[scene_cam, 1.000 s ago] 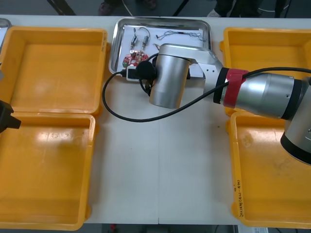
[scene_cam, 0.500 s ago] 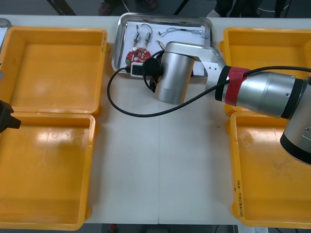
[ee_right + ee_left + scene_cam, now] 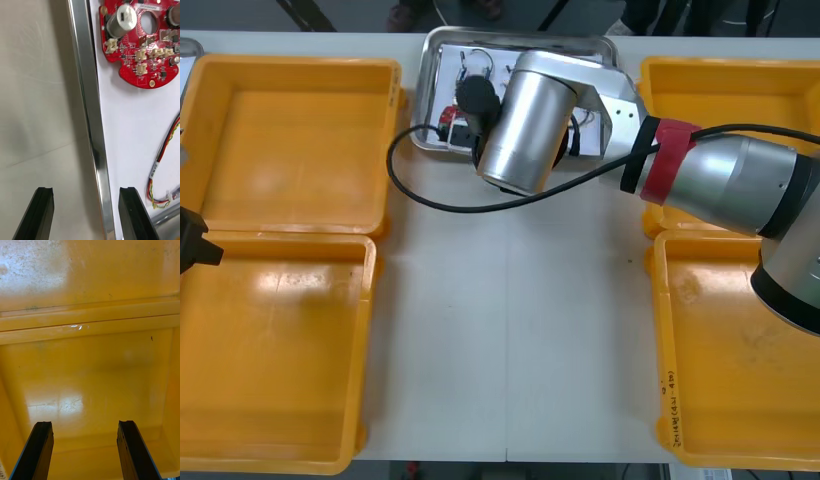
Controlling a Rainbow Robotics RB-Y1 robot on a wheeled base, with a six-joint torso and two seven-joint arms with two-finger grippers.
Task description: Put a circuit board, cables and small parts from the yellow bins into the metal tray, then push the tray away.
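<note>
Metal tray (image 3: 426, 80): at the table's (image 3: 510, 330) 12 o'clock, by the far edge, white inside. Red circuit board (image 3: 131, 56) lies in it, toward the tray's 8 o'clock in the front view. Red and yellow cable (image 3: 165, 150) also inside, near the board, not touching. Right gripper (image 3: 84, 191) at the tray's rim, fingers spread: one over bare table, the other over the white floor, rim between them, nothing pinched. Left gripper (image 3: 84, 425) at 9 o'clock, fingers spread over a yellow bin (image 3: 90, 371), holding nothing.
</note>
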